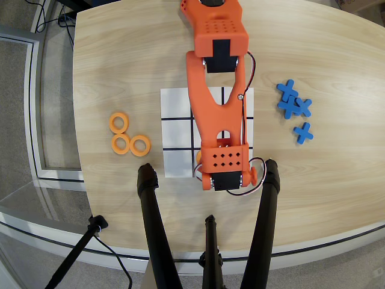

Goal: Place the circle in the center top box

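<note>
A pale wood-grain counter [120,198] fills the overhead view, with grey floor and a metal frame off to the left. Nearest the lower edge stand three black tripod legs [153,229], bracketing the front of the white grid sheet [175,129]. Just beyond them the orange arm [213,102] reaches across the grid, its wrist block covering the center top box [199,170] in the row farthest from the base. The hand [207,171] is hidden beneath that block, so I cannot tell whether its fingers are spread or pinching. A sliver of orange at the block's left edge is probably the circle [198,158], apparently at that cell. It looks like a light, rigid flat ring, best gripped across its band through the hole; its smooth faces may slip. Left lie three spare rings [128,136]; to the right the blue crosses [295,108]; both clear of the path.
</note>
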### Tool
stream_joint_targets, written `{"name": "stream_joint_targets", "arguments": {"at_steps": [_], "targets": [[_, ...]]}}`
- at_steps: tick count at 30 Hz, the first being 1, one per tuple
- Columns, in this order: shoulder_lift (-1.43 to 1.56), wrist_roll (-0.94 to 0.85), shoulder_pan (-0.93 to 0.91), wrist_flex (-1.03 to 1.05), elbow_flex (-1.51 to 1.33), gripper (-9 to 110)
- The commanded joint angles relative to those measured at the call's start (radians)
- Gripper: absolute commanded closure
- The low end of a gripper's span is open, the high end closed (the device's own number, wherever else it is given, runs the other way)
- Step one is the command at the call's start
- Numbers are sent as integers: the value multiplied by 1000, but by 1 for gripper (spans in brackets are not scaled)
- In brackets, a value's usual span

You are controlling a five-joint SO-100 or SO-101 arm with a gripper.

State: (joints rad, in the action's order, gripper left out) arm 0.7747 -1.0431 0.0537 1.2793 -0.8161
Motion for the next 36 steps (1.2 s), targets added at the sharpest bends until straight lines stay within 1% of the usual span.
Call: {"name": "stream_joint_targets", "arguments": {"at_steps": [1, 12, 21, 23, 26, 29, 32, 36], "targets": [[-6, -6, -2, -3, 64, 102], [-46, -8, -2, 2, 107, 101], [-46, -8, -18, 44, 173, 95], [-46, -8, -26, 69, 209, 91], [-34, -20, -38, 123, 264, 90], [38, -44, -55, 179, 272, 86], [176, -74, -78, 225, 233, 86], [451, -146, -107, 239, 48, 86]]}}
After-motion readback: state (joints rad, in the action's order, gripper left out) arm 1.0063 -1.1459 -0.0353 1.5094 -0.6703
